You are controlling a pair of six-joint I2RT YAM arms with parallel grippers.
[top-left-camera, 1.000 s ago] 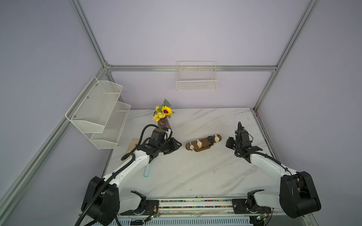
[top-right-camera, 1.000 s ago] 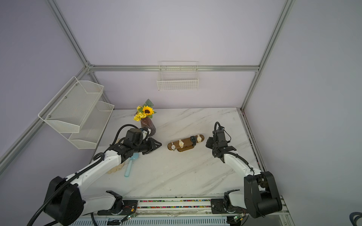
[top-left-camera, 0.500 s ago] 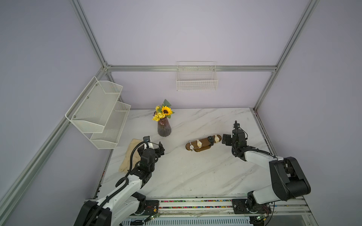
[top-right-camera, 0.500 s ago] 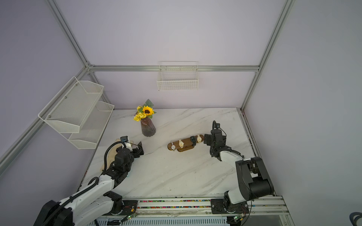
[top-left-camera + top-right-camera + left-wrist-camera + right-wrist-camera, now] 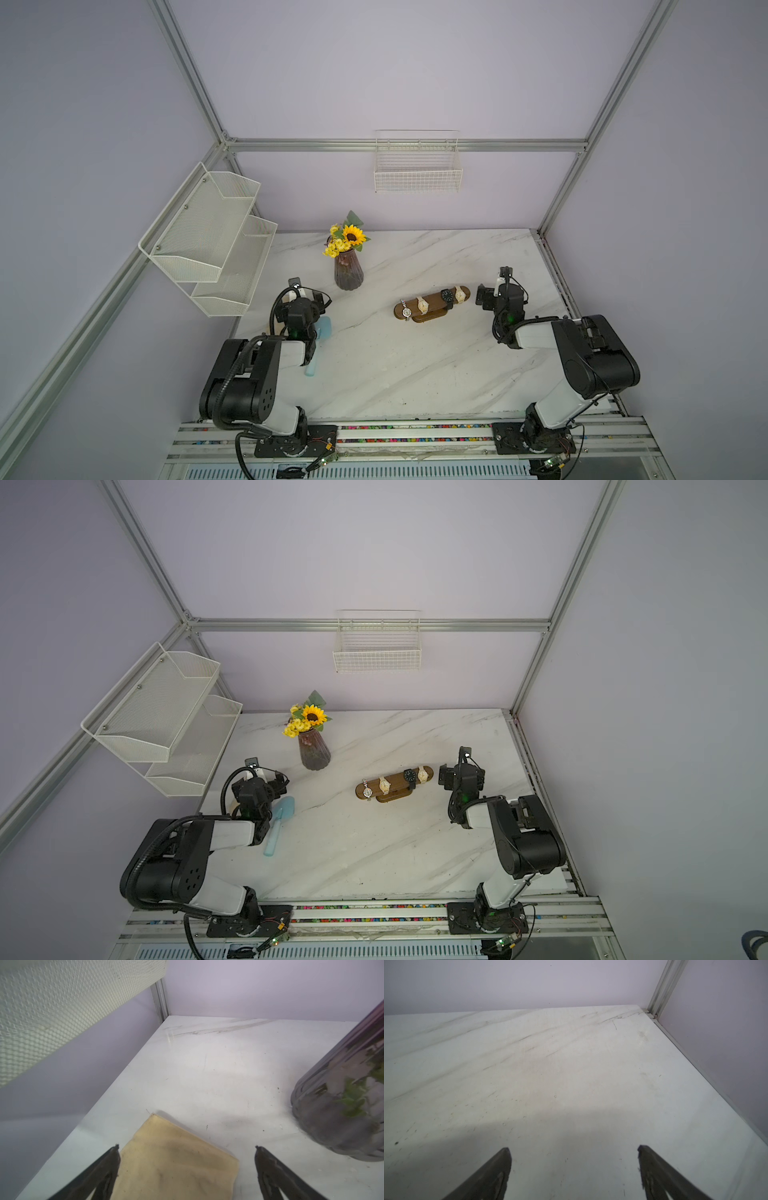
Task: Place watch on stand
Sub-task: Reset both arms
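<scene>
As we look from above, stand: lower right of centre on the desk, four watches round its bar.
Left end effector: released — above a pale board.
Right end effector: released — over the desk.

I am driving a robot lab test cell, not a lived-in room: plain lilac panels in an aluminium frame enclose a marble-look tabletop, with the left arm and right arm bolted to a front rail with exposed wiring.
</scene>
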